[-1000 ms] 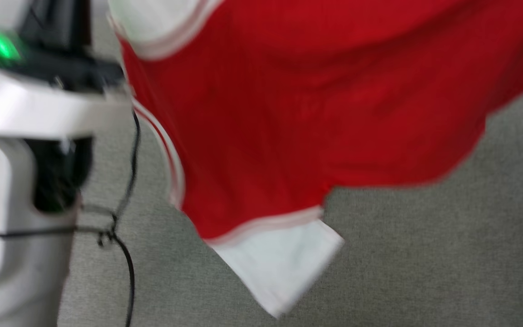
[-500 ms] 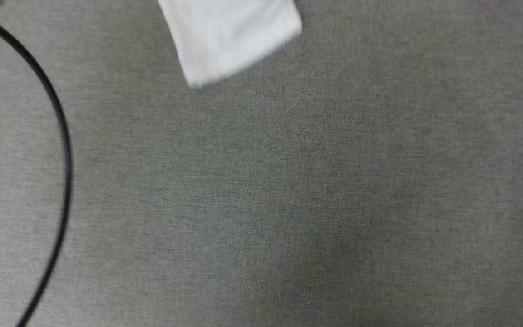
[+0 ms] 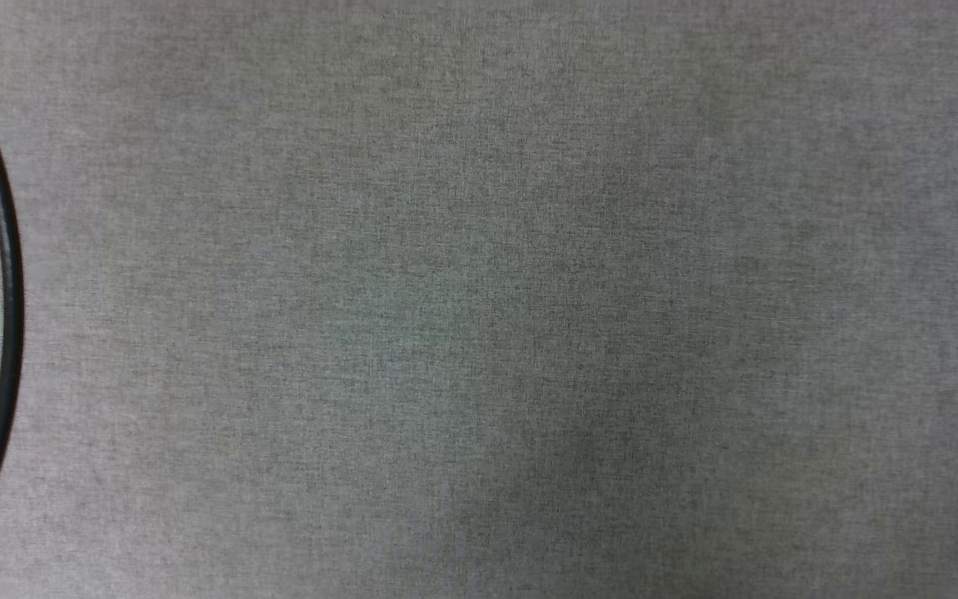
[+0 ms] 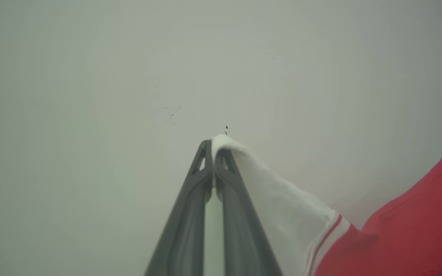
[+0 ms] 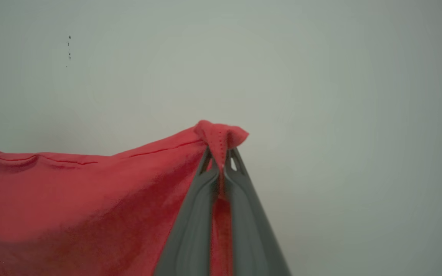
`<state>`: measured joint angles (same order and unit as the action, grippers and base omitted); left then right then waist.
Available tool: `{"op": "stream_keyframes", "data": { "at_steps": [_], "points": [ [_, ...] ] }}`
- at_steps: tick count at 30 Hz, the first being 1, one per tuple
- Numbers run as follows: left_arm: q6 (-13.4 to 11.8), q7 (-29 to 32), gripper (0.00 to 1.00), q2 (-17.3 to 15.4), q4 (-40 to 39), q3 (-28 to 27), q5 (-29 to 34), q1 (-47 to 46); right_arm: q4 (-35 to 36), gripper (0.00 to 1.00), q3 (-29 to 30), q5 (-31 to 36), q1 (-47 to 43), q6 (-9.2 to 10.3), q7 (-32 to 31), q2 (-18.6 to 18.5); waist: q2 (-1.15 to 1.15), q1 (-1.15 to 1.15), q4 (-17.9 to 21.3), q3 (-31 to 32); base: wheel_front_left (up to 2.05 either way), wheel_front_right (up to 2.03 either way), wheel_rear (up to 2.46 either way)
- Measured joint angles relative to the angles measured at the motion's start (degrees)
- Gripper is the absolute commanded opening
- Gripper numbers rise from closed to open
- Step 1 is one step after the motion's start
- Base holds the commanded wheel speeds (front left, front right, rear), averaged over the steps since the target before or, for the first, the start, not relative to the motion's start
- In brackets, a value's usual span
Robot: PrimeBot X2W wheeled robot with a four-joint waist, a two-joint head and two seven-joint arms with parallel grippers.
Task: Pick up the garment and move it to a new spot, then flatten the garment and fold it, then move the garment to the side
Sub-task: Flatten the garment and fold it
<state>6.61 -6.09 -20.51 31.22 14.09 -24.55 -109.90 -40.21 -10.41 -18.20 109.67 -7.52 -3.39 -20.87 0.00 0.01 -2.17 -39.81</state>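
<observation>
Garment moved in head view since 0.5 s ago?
Yes, upward. The black cable only drifted left, while the garment went off the top edge.

Garment point(image 5: 71, 191) seemingly hangs between left end effector point(image 4: 212, 145) and right end effector point(image 5: 221, 152).

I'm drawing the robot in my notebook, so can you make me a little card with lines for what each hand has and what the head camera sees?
left hand: shut, pinching the tip of the white sleeve of the shirt
right hand: shut, pinching a bunched red edge of the shirt
shirt: red, with striped trim by the sleeve, draping away from each hand
head camera: grey carpet, with a black cable curving along the left edge
behind the hands: pale plain surface with a few tiny dark specks
</observation>
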Motion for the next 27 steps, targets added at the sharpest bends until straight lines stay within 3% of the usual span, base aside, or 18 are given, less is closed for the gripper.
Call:
{"op": "stream_keyframes", "data": {
  "at_steps": [7,15,27],
  "points": [
    [0.42,-2.93,0.0,-0.13,4.23,1.2,-1.51,4.7,-6.44,0.0,-4.39,-1.98,-1.68,0.0,4.2,0.38,0.0,0.0,-0.11,-1.52,0.0,0.0,0.0],
    [0.59,-7.27,0.0,-0.09,5.64,2.2,-3.97,17.33,-10.05,0.0,-9.34,-7.67,-12.02,0.0,10.12,1.24,0.0,0.0,0.28,-0.57,0.0,0.0,0.0],
    [0.49,-8.8,0.0,1.03,-2.24,-0.92,-5.91,42.6,-7.3,0.0,-16.4,-15.25,-32.47,0.0,15.75,0.99,0.0,-0.01,0.25,5.84,0.0,0.0,0.0]
  ]
}}
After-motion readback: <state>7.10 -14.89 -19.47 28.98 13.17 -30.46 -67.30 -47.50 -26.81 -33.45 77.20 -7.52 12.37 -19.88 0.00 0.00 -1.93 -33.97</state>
